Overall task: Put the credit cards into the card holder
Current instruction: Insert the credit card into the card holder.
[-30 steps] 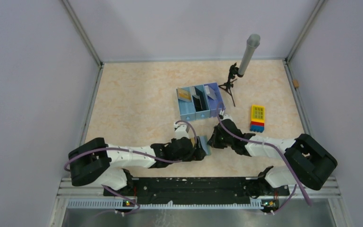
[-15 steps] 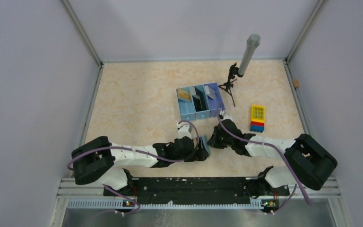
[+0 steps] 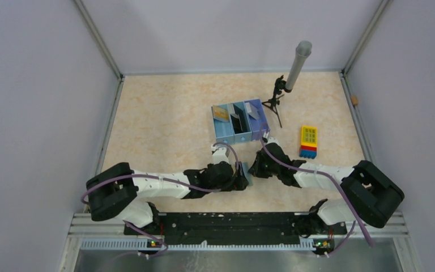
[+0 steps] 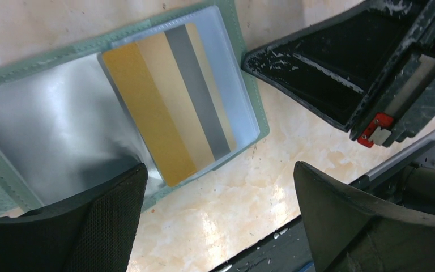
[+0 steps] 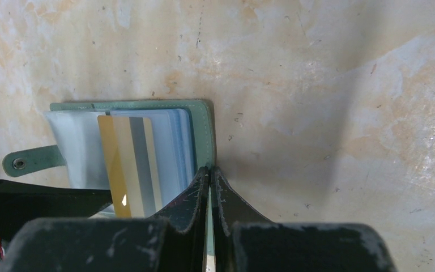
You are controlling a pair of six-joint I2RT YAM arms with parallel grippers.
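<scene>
The card holder (image 4: 235, 73) lies open on the table, grey-green rim with clear sleeves. A gold and silver striped card (image 4: 170, 96) sits in a sleeve, its near end by the sleeve's edge. My left gripper (image 4: 221, 221) is open and empty, one finger (image 4: 90, 226) over the holder's sleeve, the other over bare table. My right gripper (image 5: 210, 177) is shut on the holder's green edge (image 5: 204, 130); the card (image 5: 127, 164) shows beside it. In the top view both grippers meet at the holder (image 3: 246, 172). More cards stand in the blue tray (image 3: 229, 136).
The blue three-compartment tray stands behind the grippers. A small tripod with a grey tube (image 3: 295, 67) is behind it to the right. A yellow, red and blue brick block (image 3: 308, 141) lies at the right. The black base rail (image 3: 226, 222) runs along the near edge.
My left gripper has shifted slightly right, closer over the card holder. The right gripper has kept its hold on the holder's edge and has not moved.
</scene>
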